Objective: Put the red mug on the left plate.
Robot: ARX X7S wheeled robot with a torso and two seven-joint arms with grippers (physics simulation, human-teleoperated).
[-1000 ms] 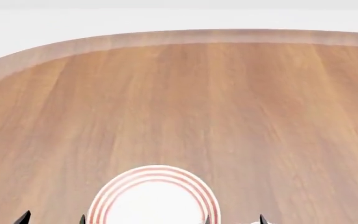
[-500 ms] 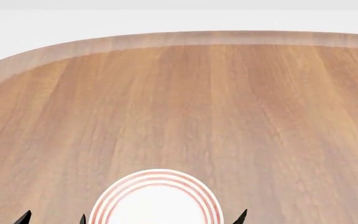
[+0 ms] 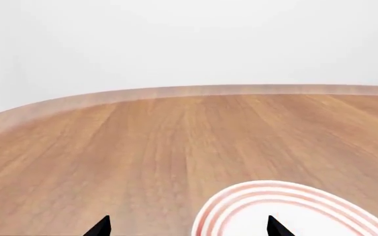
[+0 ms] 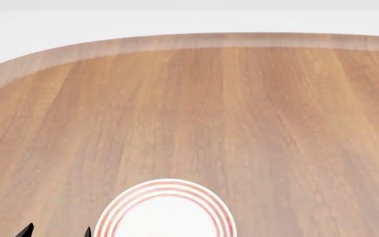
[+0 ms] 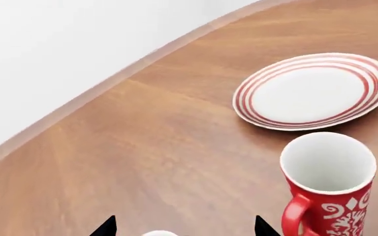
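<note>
standing upright on the wooden table (image 5: 143, 147) just beside the red-ringed plate (image 5: 312, 91), with nothing lying between them, the red mug (image 5: 328, 184) is showing white swirls, both grippers (image 5: 183, 229) (image 3: 187, 227) spread open, grasping nothing.

Plate (image 4: 165, 210) set on the table (image 4: 196, 113) at its near edge, left of centre; red mug (image 5: 328, 184) stood upright on the table, just beside a plate (image 5: 312, 91), not touching it

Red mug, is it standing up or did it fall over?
Standing up. In the right wrist view the red mug sits on the table with its white opening facing up, beside the striped plate.
</note>
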